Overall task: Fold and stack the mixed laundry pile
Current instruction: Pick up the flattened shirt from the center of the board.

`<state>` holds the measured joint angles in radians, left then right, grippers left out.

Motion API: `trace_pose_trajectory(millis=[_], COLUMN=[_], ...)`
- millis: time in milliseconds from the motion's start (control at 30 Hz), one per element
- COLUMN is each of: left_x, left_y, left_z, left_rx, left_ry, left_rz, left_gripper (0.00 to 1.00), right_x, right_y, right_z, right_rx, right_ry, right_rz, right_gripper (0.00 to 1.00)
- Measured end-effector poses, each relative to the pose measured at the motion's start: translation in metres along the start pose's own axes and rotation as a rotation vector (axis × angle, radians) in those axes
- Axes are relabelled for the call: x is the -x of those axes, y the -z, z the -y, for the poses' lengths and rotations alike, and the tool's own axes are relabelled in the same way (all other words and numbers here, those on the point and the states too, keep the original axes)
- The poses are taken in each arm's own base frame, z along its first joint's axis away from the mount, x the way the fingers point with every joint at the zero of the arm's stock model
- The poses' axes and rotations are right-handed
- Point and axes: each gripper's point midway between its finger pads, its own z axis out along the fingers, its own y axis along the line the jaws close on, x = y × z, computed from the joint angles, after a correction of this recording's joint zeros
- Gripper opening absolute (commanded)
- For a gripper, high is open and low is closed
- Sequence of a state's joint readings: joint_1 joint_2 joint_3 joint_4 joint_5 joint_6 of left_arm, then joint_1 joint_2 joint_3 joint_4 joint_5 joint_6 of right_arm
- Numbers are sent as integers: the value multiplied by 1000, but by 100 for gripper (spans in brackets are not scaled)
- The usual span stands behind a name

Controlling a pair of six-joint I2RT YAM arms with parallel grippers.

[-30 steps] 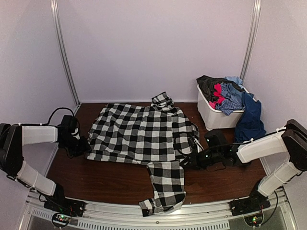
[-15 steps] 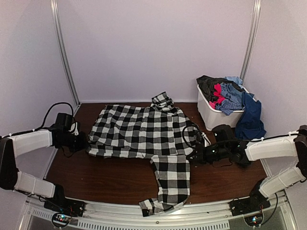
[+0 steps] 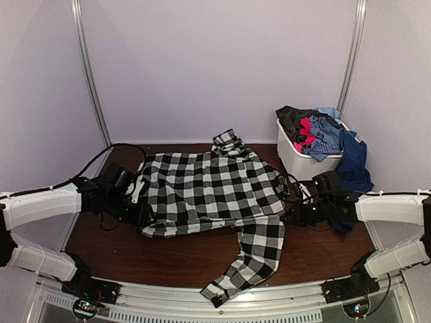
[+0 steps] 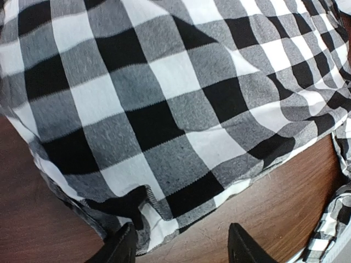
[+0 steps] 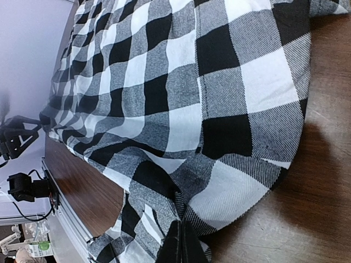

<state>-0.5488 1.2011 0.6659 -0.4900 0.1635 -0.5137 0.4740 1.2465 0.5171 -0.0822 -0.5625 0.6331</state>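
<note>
Checked shirt (image 3: 209, 192): spread on surface (image 3: 175, 259), sleeve trailing to near edge. Left fingers (image 4: 123, 249): apart, at hem. Right fingers (image 5: 175, 246): clamped on shirt edge. Other garments (image 3: 316, 131): heaped in bin (image 3: 303, 165)

The room is bright and the light is soft and even. The walls (image 3: 222, 67) look a bit purple. The shirt (image 3: 209, 192) makes a thin dark shadow on the brown table (image 3: 175, 252). In the right wrist view a soft shadow lies on the wood beside the cloth. Close things look sharp there; the far end is blurry
</note>
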Motion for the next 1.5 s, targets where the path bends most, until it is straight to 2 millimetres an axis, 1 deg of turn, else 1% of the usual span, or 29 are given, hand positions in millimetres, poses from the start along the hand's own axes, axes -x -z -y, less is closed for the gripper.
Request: trace_pose_trajectory(millis=[67, 133, 233, 300, 400, 467, 567, 633, 700, 833, 967, 1100, 1267, 1367, 1500], left_x=[6, 17, 34, 46, 50, 42, 21, 6, -5, -6, -9, -14, -18, -18, -26], left_y=[7, 17, 26, 27, 19, 11, 2, -1, -2, -3, -12, -20, -21, -22, -24], left_z=[9, 19, 34, 41, 46, 45, 42, 37, 34, 31, 22, 13, 6, 2, -4], left_rx=[29, 60, 71, 69, 59, 49, 46, 56, 64, 80, 114, 157, 179, 193, 197], left_ry=[-92, -203, -340, -406, -522, -574, -656, -707, -745, -786, -834, -921, -992, -1015, -1031], left_rz=[7, 16, 10, 0, -53, -103, -173, -218, -256, -266, -306, -376, -416, -423, -451], left_gripper=[60, 60, 61, 60, 58, 56, 53, 53, 52, 51, 49, 46, 39, 38, 39], right_x=[1, 3, 3, 0, -2, -2, -2, -4, -5, -10, -10, -10, -9, -10, -11], right_y=[5, 11, 17, 17, 17, 18, 18, 18, 17, 16, 16, 16, 16, 15, 13], right_z=[7, 13, 20, 24, 26, 26, 25, 24, 24, 24, 22, 20, 19, 19, 19], right_rx=[-19, -33, -45, -52, -52, -48, -38, -31, -26, -11, -2, 7, 18, 21, 29], right_ry=[-4, -8, -10, -14, -11, -11, -10, -10, -11, -13, -12, -10, -11, -13, -15], right_rz=[1, 13, 23, 17, 8, 6, 2, -3, -7, -20, -21, -21, -17, -21, -30], right_gripper=[0, 0, 0, 0, 0, 0, 0, 0, 0, 0, 0, 0, 0, 0, 0])
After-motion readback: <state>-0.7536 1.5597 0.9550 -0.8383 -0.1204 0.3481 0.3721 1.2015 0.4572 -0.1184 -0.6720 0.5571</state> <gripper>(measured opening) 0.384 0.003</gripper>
